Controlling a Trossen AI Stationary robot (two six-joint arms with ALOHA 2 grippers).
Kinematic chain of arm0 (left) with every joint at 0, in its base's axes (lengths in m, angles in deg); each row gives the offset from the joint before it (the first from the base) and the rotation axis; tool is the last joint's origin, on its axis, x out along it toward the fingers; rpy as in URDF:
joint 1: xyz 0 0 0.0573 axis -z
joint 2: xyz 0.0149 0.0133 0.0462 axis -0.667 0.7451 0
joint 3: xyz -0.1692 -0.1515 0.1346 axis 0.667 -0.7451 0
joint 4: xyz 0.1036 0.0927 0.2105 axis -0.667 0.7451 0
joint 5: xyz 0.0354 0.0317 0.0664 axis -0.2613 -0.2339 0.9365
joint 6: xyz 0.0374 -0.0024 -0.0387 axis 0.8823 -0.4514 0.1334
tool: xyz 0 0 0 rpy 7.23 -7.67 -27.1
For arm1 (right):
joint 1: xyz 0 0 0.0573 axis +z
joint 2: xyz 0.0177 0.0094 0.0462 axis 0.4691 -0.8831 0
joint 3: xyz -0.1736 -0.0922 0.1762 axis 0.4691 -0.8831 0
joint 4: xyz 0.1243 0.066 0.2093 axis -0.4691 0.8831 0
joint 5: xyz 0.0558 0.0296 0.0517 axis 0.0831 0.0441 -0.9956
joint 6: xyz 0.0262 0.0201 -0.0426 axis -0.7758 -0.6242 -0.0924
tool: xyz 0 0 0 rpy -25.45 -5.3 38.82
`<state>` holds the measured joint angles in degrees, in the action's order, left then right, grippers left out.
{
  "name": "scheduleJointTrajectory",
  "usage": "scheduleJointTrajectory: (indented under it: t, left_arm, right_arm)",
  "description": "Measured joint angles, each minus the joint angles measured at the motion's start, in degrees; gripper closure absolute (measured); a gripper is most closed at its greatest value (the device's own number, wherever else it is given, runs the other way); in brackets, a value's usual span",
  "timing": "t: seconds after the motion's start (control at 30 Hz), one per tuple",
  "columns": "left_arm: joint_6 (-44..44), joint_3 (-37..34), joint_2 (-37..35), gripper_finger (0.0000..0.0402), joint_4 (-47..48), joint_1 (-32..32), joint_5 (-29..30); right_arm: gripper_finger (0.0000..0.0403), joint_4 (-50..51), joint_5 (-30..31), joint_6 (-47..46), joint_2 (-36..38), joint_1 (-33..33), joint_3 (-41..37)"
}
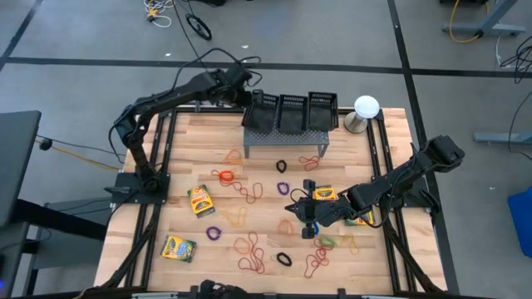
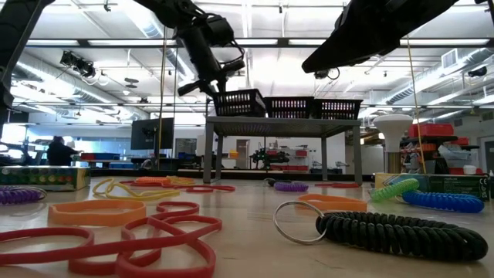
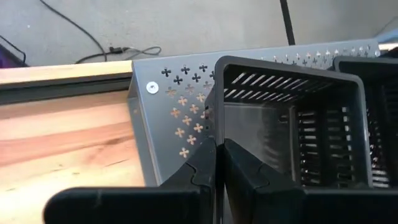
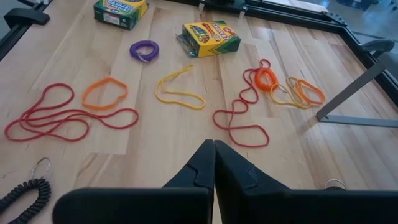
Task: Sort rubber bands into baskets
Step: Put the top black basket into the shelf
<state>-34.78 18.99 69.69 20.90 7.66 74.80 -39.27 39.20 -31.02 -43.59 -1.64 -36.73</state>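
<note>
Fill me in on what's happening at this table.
A two-armed robot is sorting rubber bands into three black mesh baskets on a grey perforated stand. The left gripper is up at the leftmost basket, fingers shut with its rim pinched between them. The right gripper hovers shut and empty over the table. Many bands, coiled loops and crayon boxes lie on the wood.

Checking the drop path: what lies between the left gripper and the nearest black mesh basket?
Nothing: in the left wrist view the left gripper, fingers shut, sits right at the black mesh basket rim.
</note>
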Motion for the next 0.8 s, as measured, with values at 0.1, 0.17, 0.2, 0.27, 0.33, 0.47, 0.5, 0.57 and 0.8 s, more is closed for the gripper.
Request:
scheduleJointTrajectory:
  t: [0.1,0.17,0.2,0.27,0.33,0.47,0.5,0.57,0.8]
  left_arm:
    - [-2.7,0.0,0.0,0.0377,0.4,0.2,1.2]
    - [-4.2,0.0,0.0,0.0377,0.4,0.4,2.0]
    - [-4.8,0.0,0.0,0.0377,0.4,0.4,2.7]
    - [-5.6,0.0,0.0,0.0377,0.8,0.4,3.8]
    - [-6.8,0.0,0.0,0.0377,1.3,0.5,4.0]
    - [-9.0,0.0,0.2,0.0372,1.2,0.9,6.3]
    - [-9.3,0.0,0.2,0.0368,1.2,1.0,6.8]
    - [-9.5,0.0,0.2,0.0357,1.3,1.2,7.3]
    - [-8.0,0.0,0.2,0.0307,2.3,1.2,7.9]
  right_arm:
    - [0.0396,0.0,-0.1,0.0,0.0,0.6,0.0]
    - [0.0396,0.0,-0.1,0.0,0.0,1.1,0.0]
    - [0.0396,-0.1,-0.1,0.2,0.0,1.3,0.0]
    - [0.0396,-0.8,-0.1,0.9,0.0,1.8,0.0]
    - [0.0396,-1.5,-0.1,1.3,0.0,2.2,0.0]
    - [0.0396,-2.4,-0.1,2.0,0.0,2.5,0.0]
    - [0.0396,-2.5,-0.1,2.1,0.0,2.5,0.0]
    - [0.0396,-2.6,-0.1,2.1,0.0,2.5,0.0]
    - [0.0396,-2.6,-0.1,2.1,0.0,2.5,0.0]
